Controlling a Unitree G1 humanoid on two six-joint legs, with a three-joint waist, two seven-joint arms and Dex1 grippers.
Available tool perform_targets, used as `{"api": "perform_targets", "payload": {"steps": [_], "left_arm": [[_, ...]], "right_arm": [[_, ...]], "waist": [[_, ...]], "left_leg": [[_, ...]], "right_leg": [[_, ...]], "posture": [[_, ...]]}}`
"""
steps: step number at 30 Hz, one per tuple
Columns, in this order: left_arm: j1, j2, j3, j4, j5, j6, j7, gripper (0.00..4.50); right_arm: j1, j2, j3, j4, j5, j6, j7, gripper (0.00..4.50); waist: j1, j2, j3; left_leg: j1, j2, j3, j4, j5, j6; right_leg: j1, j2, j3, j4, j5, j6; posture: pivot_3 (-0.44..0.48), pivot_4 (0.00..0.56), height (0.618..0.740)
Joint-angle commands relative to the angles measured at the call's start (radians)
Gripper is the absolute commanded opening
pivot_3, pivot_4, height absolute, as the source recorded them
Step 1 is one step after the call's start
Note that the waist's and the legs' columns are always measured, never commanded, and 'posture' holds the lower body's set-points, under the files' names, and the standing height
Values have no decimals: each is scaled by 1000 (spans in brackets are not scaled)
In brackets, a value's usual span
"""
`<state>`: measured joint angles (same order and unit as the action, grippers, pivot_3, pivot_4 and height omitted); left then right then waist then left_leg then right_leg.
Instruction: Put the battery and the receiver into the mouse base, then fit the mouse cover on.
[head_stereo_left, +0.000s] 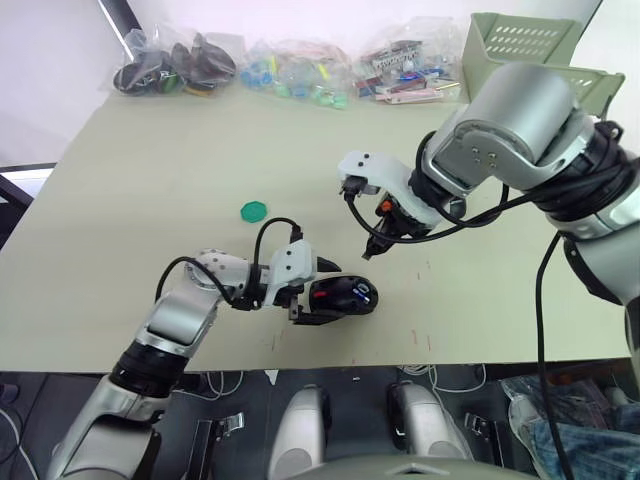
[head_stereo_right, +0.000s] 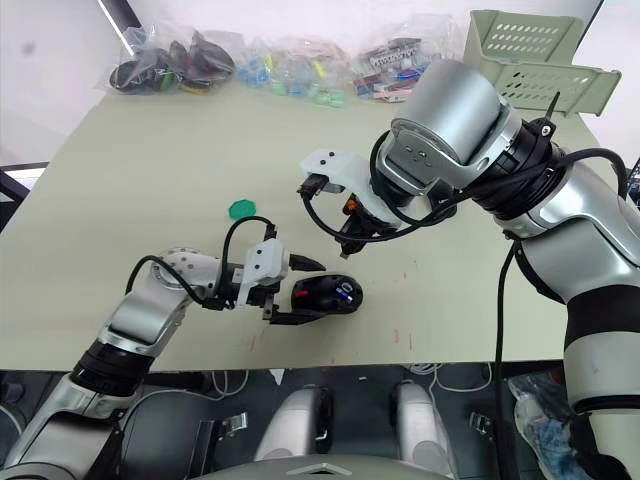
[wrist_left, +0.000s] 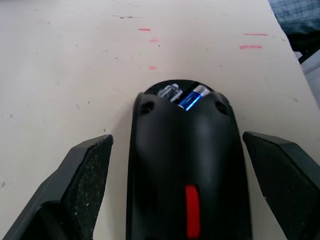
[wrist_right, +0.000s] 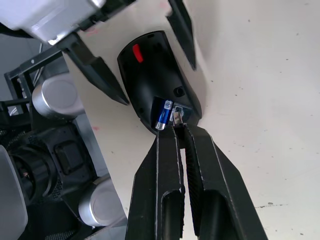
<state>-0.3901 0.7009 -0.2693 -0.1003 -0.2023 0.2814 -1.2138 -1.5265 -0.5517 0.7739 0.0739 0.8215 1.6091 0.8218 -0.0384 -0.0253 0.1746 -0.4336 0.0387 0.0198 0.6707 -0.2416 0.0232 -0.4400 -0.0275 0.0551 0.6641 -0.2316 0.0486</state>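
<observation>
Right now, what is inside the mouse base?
The battery, blue with a silvery end, lies in the open compartment of the mouse base. A clear or silvery part sits beside it. Whether the receiver is in cannot be told.

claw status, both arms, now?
Left claw: open, fingers either side of the mouse base, not touching.
Right claw: closed, empty, tips above the battery.
</observation>
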Motion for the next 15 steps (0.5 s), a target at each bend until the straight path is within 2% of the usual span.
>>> {"api": "perform_targets", "payload": {"steps": [1, 8, 10, 12, 13, 14, 15], "left_arm": [[-10, -6, -10, -5, 17, -26, 2, 4438], [-16, -15, -19, 2, 38, -34, 2, 4438], [-15, -20, -18, 9, 45, -41, 3, 3848], [-10, -17, -20, 9, 51, -47, -2, 3534], [-7, -17, -19, 5, 49, -44, -3, 3534], [-5, -17, -19, 1, 48, -43, -5, 3236], [-4, -18, -18, 1, 47, -44, -4, 3236]], "right_arm": [[-2, -6, -27, -15, -4, 5, 13, 0], [9, 2, -28, -16, -6, 5, 8, 0], [14, 2, -25, -17, -8, 5, 4, 0], [18, 1, -17, -23, -12, 5, 4, 0], [25, 1, -17, -20, -13, 5, 1, 0], [34, 1, -16, -17, -16, 5, -1, 0], [43, 1, -17, -13, -17, 5, -4, 0]], "waist": [[-1, 0, 0], [-1, 0, 0], [-1, 0, 0], [-1, 0, 0], [-1, 0, 0], [-1, 0, 0], [-1, 0, 0]], "left_leg": [[0, 0, 0, 0, 0, 0], [0, 0, 0, 0, 0, 0], [0, 0, 0, 0, 0, 0], [0, 0, 0, 0, 0, 0], [0, 0, 0, 0, 0, 0], [0, 0, 0, 0, 0, 0], [0, 0, 0, 0, 0, 0]], "right_leg": [[0, 0, 0, 0, 0, 0], [0, 0, 0, 0, 0, 0], [0, 0, 0, 0, 0, 0], [0, 0, 0, 0, 0, 0], [0, 0, 0, 0, 0, 0], [0, 0, 0, 0, 0, 0], [0, 0, 0, 0, 0, 0]], "posture": [[0, 150, 740], [0, 150, 740], [0, 150, 740], [0, 150, 740], [0, 150, 740], [0, 150, 740], [0, 150, 740]]}}
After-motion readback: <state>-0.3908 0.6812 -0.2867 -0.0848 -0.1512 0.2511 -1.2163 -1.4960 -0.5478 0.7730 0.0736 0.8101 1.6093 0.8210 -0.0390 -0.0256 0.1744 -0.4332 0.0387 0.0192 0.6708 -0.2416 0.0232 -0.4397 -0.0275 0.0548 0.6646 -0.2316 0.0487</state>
